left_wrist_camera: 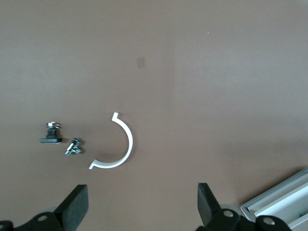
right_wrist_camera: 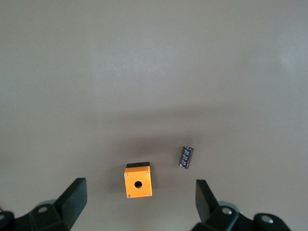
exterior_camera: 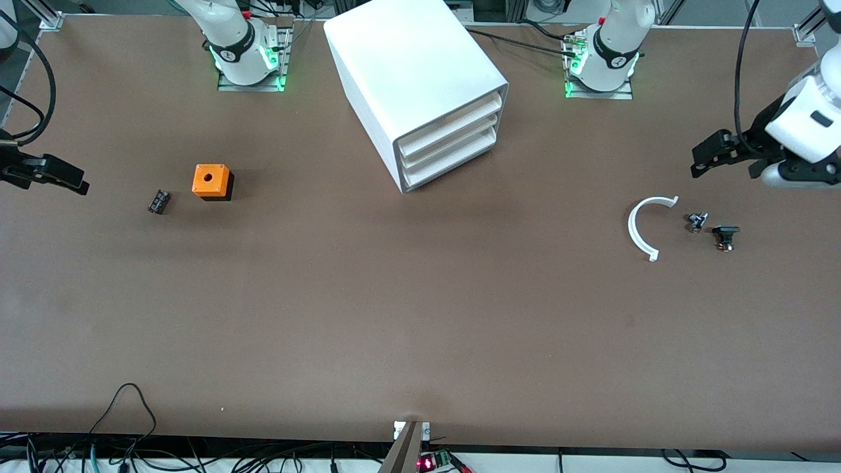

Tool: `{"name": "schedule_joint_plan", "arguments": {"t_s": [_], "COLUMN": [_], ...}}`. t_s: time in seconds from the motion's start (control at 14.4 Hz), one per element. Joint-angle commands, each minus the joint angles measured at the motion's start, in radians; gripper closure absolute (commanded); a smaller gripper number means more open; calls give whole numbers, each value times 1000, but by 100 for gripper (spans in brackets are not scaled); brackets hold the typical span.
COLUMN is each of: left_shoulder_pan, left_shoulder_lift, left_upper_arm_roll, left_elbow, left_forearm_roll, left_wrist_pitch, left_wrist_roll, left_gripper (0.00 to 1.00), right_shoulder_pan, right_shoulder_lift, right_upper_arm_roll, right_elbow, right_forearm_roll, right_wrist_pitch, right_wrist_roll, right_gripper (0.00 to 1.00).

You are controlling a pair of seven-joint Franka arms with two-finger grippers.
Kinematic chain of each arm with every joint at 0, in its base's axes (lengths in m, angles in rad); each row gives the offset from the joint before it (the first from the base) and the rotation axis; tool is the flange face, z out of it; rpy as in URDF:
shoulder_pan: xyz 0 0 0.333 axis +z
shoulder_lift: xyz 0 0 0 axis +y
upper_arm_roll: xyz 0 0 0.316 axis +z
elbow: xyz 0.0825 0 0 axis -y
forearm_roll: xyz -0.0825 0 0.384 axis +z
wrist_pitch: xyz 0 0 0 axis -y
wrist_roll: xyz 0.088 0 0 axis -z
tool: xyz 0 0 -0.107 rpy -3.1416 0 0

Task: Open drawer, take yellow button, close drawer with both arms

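While the drawer point(exterior_camera: 453, 117) sits shut, hiding any button inside, the left gripper point(exterior_camera: 706, 157) and right gripper point(exterior_camera: 62, 176) wait wide-open over the table's ends.

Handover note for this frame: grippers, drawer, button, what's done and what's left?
Left gripper: jaws open, empty, in the air at the left arm's end of the table, above the white curved clip.
Right gripper: jaws open, empty, in the air at the right arm's end.
Top drawer of the white cabinet: shut, like the two below.
Button: not visible.
Done: nothing. Left: open drawer, take button, close drawer.
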Motion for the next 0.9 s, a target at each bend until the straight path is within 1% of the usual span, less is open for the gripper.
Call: {"name": "schedule_joint_plan", "arguments": {"t_s": [0.0, 0.07, 0.14, 0.21, 0.42, 0.49, 0.56, 0.62, 0.76, 0.83], "left_shoulder_pan": [-7, -7, -11, -17, -22, -27, -30, -28, -30, -33], "left_shoulder_lift": [53, 55, 78, 108, 113, 128, 159, 188, 271, 315], "left_upper_arm_roll": [-6, -18, -26, -26, -28, -28, -28, -28, -28, -35], "left_elbow": [46, 46, 41, 50, 44, 46, 50, 49, 46, 46], "left_forearm_roll": [-23, -22, -22, -19, -34, -72, -138, -231, -386, -426], "left_wrist_pitch": [-14, -14, -15, -45, -102, -154, -212, -245, -277, -286], "left_wrist_roll": [23, 22, 17, 20, 29, 29, 31, 36, 37, 37], "left_gripper": [0, 0, 0, 0, 0, 0, 0, 0, 0, 0], "right_shoulder_pan": [0, 0, 0, -1, 0, 0, 0, 0, 0, 0], "right_shoulder_lift": [-15, -15, -15, -14, -15, -15, -15, -15, -14, -14], "right_upper_arm_roll": [3, 3, 3, 2, 3, 3, 3, 3, 3, 3], "right_elbow": [-4, -4, -4, -4, -4, -4, -4, -4, -3, -3], "right_forearm_roll": [3, 4, 6, 7, -2, 0, 0, -2, -3, -3], "right_wrist_pitch": [-5, -7, -8, -9, -9, -12, -15, -25, -24, -24], "right_wrist_roll": [8, 1, -4, -5, 4, 5, 4, 8, 8, 8], "right_gripper": [0, 0, 0, 0, 0, 0, 0, 0, 0, 0]}}
